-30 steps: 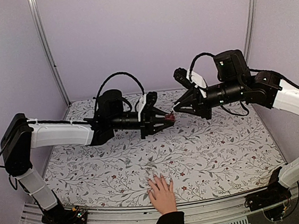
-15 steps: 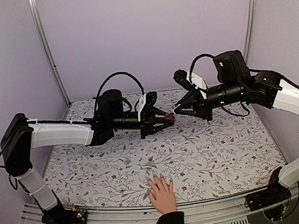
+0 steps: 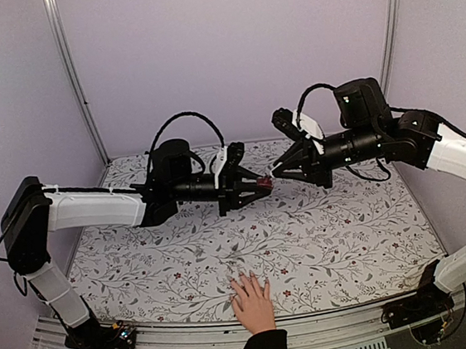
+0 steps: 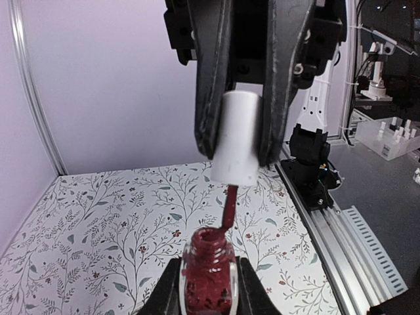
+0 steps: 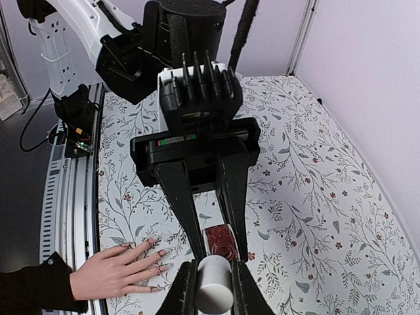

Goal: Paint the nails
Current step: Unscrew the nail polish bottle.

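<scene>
Nails (image 5: 157,252) lie on the hand (image 3: 252,304) resting flat at the near edge of the table (image 3: 347,229), well apart from my claws, which meet in the air above the middle. My left claw (image 3: 262,186) is clamped on the small red bottle (image 4: 209,275), neck up. My right claw (image 3: 275,170) is clamped on the white cap (image 4: 234,138), its brush (image 4: 228,207) reaching down to the open neck. I judge this the loading step; the nails look bare. Next I must lift the brush clear without wiping it dry, then bring it down gently to the first fingertip.
</scene>
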Robot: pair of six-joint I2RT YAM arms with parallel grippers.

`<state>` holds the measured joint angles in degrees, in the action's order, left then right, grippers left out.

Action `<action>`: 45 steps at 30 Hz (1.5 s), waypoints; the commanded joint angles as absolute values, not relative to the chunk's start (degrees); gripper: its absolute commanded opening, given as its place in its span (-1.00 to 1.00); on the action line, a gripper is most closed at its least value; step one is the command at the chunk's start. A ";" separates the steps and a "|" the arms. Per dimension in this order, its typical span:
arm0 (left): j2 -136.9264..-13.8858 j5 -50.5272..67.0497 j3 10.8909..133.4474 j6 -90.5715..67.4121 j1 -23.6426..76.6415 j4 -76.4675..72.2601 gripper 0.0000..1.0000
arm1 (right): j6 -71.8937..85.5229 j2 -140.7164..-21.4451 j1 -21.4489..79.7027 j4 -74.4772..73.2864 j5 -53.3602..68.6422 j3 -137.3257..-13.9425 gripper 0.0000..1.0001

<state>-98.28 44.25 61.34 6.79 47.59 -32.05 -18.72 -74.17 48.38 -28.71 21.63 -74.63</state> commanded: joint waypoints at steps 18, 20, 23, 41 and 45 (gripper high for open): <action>-98.20 44.40 61.61 6.31 47.03 -33.40 -1.00 | -18.28 -73.26 48.69 -27.60 17.98 -74.80 -1.00; -98.26 44.38 61.61 6.30 47.02 -33.40 -1.00 | -18.20 -73.15 48.70 -27.60 17.36 -74.94 -1.00; -98.41 44.30 61.61 6.31 47.03 -33.40 -1.00 | -18.20 -72.96 48.71 -27.60 16.56 -74.93 -1.00; -98.25 43.39 61.11 6.47 46.90 -33.31 -1.00 | -17.07 -68.41 47.55 -24.91 15.39 -72.88 -1.00; -97.14 42.95 59.96 6.45 46.24 -33.65 -1.00 | -15.86 -66.85 45.75 -23.72 17.47 -70.76 -1.00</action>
